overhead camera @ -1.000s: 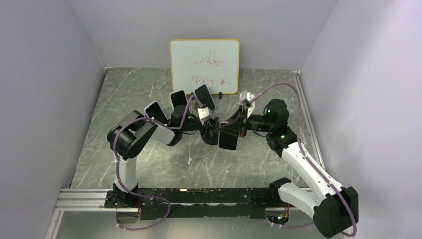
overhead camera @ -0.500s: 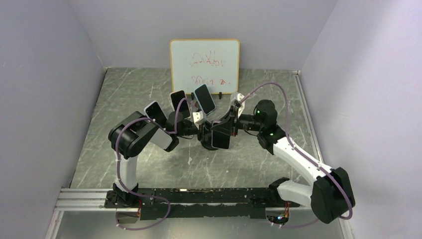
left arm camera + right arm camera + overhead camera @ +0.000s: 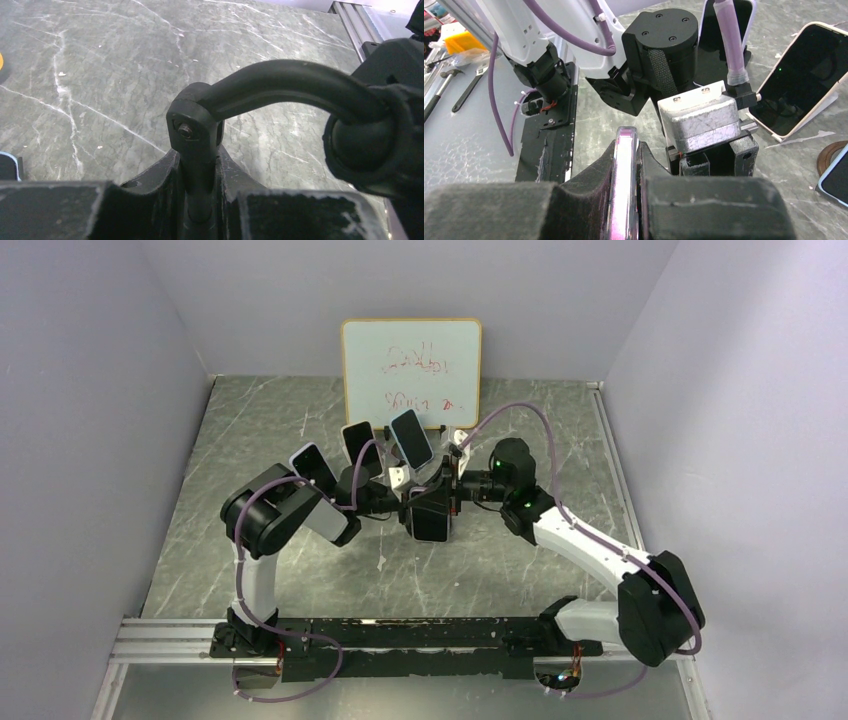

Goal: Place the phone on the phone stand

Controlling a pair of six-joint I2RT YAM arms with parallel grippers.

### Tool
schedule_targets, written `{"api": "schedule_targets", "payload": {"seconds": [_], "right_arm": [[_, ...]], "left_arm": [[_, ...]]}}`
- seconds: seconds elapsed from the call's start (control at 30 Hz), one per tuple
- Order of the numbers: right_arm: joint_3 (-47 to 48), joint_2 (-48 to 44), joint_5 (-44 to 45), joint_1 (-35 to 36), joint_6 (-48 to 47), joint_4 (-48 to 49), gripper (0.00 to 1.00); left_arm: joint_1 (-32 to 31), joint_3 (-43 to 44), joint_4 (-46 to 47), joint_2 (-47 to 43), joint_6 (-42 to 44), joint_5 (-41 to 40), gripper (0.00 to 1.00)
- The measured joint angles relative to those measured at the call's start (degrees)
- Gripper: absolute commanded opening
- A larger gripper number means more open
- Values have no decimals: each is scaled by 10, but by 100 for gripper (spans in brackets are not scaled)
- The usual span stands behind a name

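The phone (image 3: 431,524) is a dark slab with a shiny pink edge (image 3: 623,165), and my right gripper (image 3: 624,200) is shut on it edge-up. In the top view the right gripper (image 3: 448,498) holds it at the table's middle, right against my left gripper (image 3: 400,502). The phone stand (image 3: 280,82) is black, with a jointed post, a curved arm and a round head at the right. My left gripper (image 3: 200,200) is shut on its post. From above, the phone hides most of the stand.
Three other phones (image 3: 313,465) (image 3: 360,444) (image 3: 411,437) lean on stands behind the grippers, in front of a whiteboard (image 3: 411,373). The right wrist view shows one on a white stand (image 3: 804,80) and the left wrist's silver camera block (image 3: 701,122) close ahead.
My right arm has swung left with the phone, bringing it from right of centre up against the left gripper and the stand. The left arm has stayed in place.
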Motion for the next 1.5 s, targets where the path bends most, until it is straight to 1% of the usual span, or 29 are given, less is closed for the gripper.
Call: {"api": "schedule_targets", "payload": {"seconds": [0.3, 0.5, 0.73, 0.93, 1.07, 1.27, 1.5], "right_arm": [[0, 33, 21, 20, 17, 59, 0], [-4, 44, 75, 52, 18, 98, 0], [-16, 46, 132, 76, 11, 120, 0], [-34, 27, 189, 86, -13, 118, 0], [-50, -4, 220, 92, -33, 105, 0], [-49, -10, 227, 93, -56, 95, 0], [-42, 5, 204, 87, -69, 99, 0]], "left_arm": [[-15, 0, 5, 3, 1, -54, 5], [-19, -9, 25, 4, -16, -93, 5], [-20, -28, 57, 2, -35, -139, 5], [-30, -51, 69, -10, -41, -221, 5], [-38, -55, 65, -14, -40, -252, 5], [-47, -51, 49, -19, -38, -277, 5], [-56, -51, 17, -33, -25, -334, 5]]}}
